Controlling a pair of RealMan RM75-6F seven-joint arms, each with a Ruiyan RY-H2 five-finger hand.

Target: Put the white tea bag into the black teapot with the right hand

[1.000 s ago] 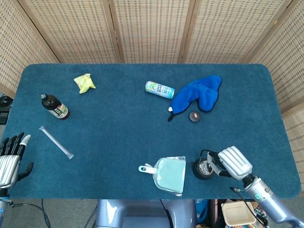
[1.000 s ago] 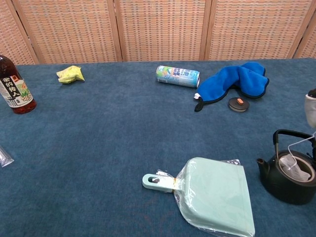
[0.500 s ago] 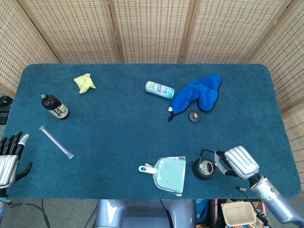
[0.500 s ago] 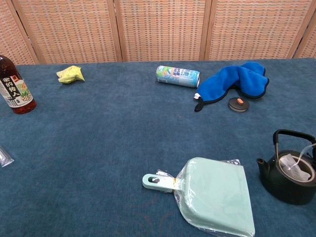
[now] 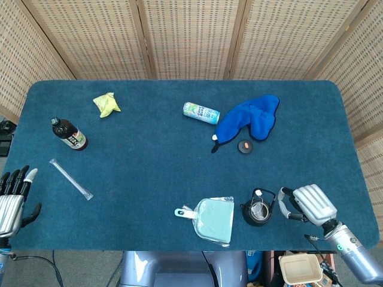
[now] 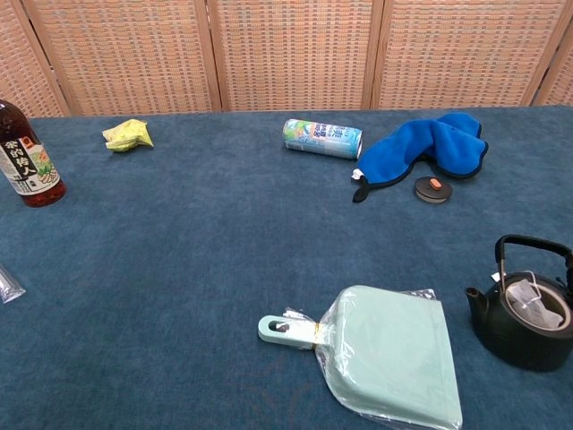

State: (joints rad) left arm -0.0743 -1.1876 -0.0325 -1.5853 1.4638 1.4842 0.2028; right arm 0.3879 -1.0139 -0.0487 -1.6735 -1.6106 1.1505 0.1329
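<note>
The table (image 5: 149, 161) is big and covered in a dark blue cloth. On it, near the front right corner, sits the black teapot (image 6: 526, 315). It is round with a short spout on its left side and a thin handle standing up over the top. Its lid is off. The white tea bag (image 6: 537, 302) is inside the teapot. It looks like a small pale pouch lying in the open top, and its thin white string loops up by the handle.

The right hand (image 5: 311, 204) is just to the right of the teapot, low over the table edge. It is not touching the pot. Its silver back faces up and its dark fingers curl toward the pot, with nothing in them that I can see. The chest view does not show this hand. The left hand (image 5: 13, 200) is at the far left edge of the table, with its fingers pointing up and spread apart, holding nothing.

A pale green dustpan (image 6: 385, 354) in a clear bag lies just left of the teapot. A blue cloth (image 6: 430, 150) lies further back, with a small round black lid (image 6: 432, 188) beside it and a can (image 6: 322, 138) on its side to the left. A dark bottle (image 6: 27, 161) stands at the far left.
</note>
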